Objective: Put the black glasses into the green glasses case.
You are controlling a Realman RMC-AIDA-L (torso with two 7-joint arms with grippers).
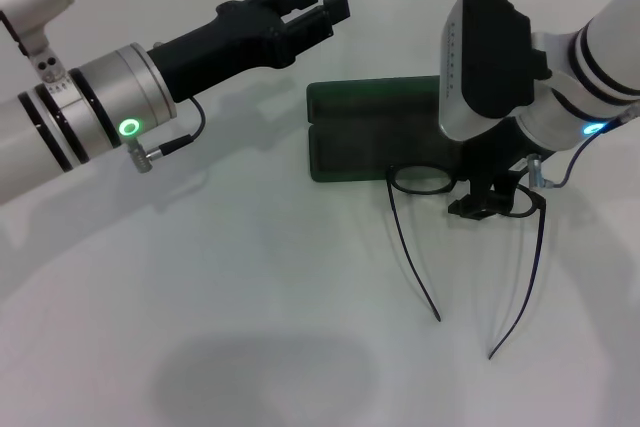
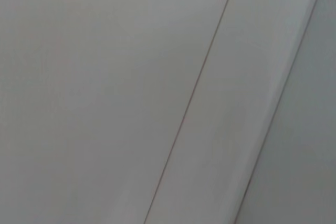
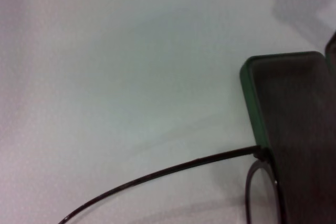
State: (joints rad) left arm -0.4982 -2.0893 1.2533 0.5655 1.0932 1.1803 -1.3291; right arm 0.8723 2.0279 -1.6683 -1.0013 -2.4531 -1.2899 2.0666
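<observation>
My right wrist camera looks down at white table (image 3: 115,66). Green glasses case (image 3: 294,119) lies open on it: one rounded corner and bright green rim in sight, dark lining inside. Black glasses (image 3: 257,182) sit partway along long edge of case. One oval lens rim overlaps dark lining; hinge touches green rim. One thin temple arm runs from hinge in long shallow curve across bare table, away from case. My own fingers don't appear.
</observation>
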